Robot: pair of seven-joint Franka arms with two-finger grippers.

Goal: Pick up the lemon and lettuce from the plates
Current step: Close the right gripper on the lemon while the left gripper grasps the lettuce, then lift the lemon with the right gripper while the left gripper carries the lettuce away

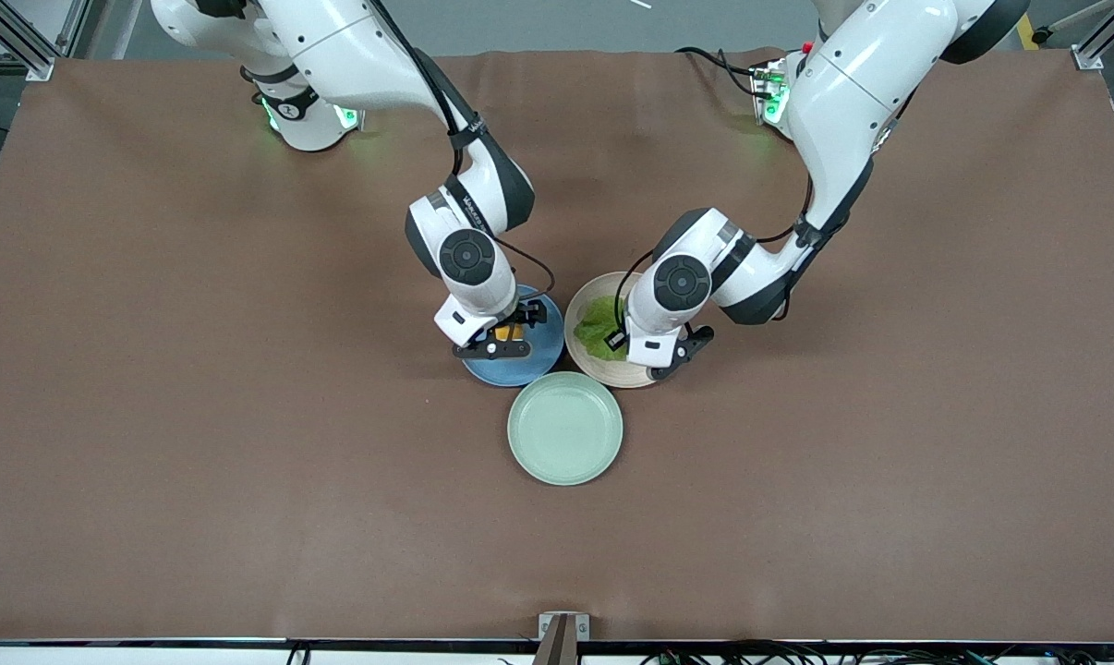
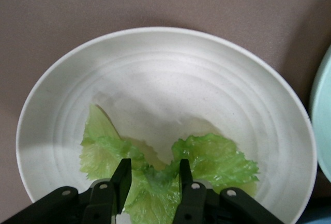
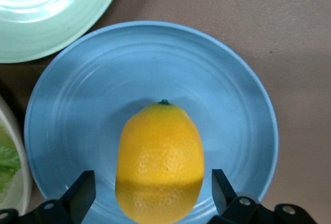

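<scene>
The lemon (image 3: 160, 157) is seen lying on the blue plate (image 3: 227, 94), between the two fingers of the right gripper (image 3: 150, 193), which are spread wide with a clear gap on either side of the fruit. Its long axis is set across the line joining the fingertips, so the narrower waist is presented to the jaws — a straight closing would be judged enough, with no turning of the wrist called for.

Beside it, toward the left arm's end of the table, the lettuce (image 2: 207, 157) is spread in the pale plate (image 2: 155, 58). The left gripper (image 2: 153, 175) is lowered onto the leaf, its fingers drawn partly together with a crumpled fold of green caught between them; whether the fold is firmly pinched cannot be told, since the jaws appear only part-way closed.

A mint green plate (image 1: 564, 428) stands nearer to the front camera than both — nothing is seen in it. Each arm is placed over its own plate, so no crossing is needed.
</scene>
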